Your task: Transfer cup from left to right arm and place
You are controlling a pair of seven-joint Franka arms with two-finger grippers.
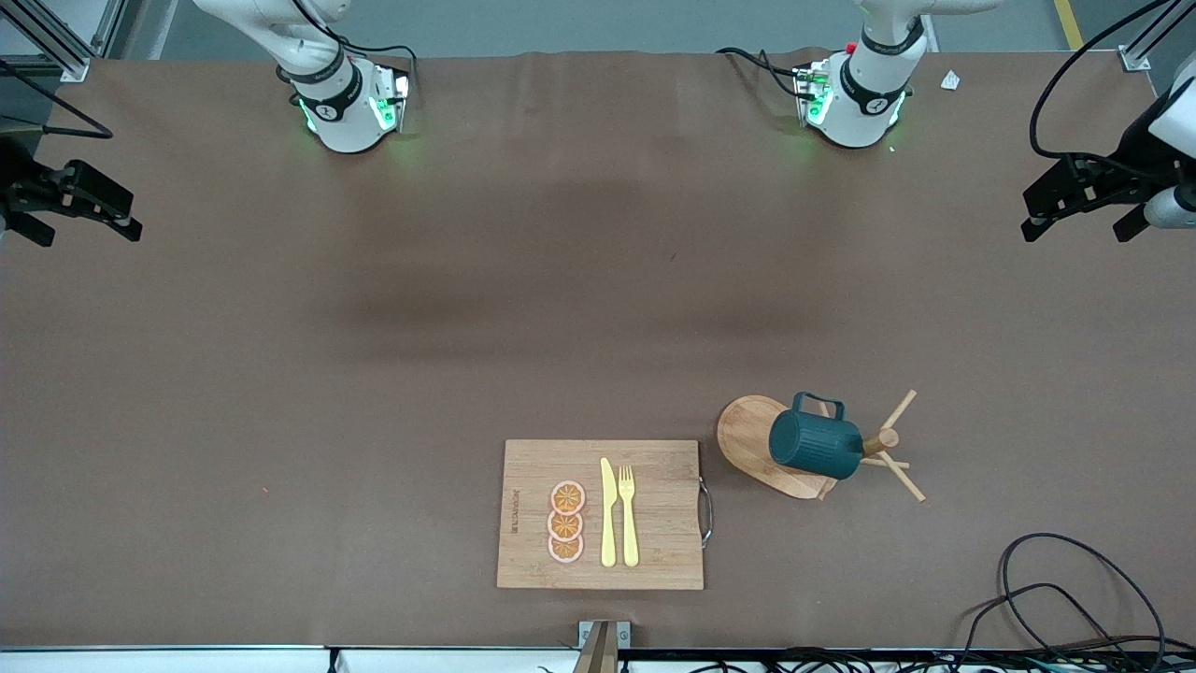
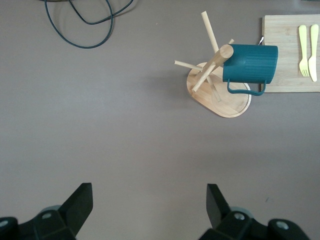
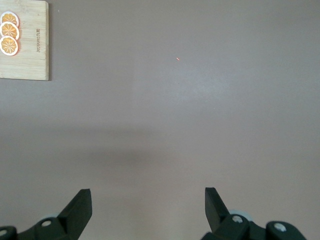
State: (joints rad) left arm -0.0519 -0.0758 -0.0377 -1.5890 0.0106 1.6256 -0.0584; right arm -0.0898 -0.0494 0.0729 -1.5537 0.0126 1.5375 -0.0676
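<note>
Two grippers hang high over the brown table [image 1: 280, 393], each at its own end, and both wait with nothing in them. The left gripper [image 1: 1074, 210] shows at the left arm's end of the table, over bare cloth; in the left wrist view its two black fingers [image 2: 77, 205] stand wide apart with only table between them. The right gripper [image 1: 79, 210] sits over the right arm's end, and the right wrist view shows its fingers [image 3: 80, 207] spread just as wide over empty cloth.

The cup [image 1: 815, 447], a dark teal mug with ribbed sides and a thin loop handle, hangs on a wooden mug tree [image 1: 888, 439]. It lies on its side on one of the pegs, its closed bottom pointing toward the right arm's end of the table. The tree stands on an oval wooden base [image 1: 747, 435], and its other pegs stick out bare toward the left arm's end.

Just beside the tree, toward the right arm's end and slightly nearer to the front camera, lies a bamboo cutting board [image 1: 654, 551] with a metal handle [image 1: 706, 512] on the edge that faces the tree. On the board rest three orange slices [image 1: 566, 522] in a column, touching one another, and beside them a yellow knife [image 1: 607, 512] and a yellow fork [image 1: 628, 516] lie side by side. A black cable [image 1: 1037, 598] loops on the table near the front edge at the left arm's end.
</note>
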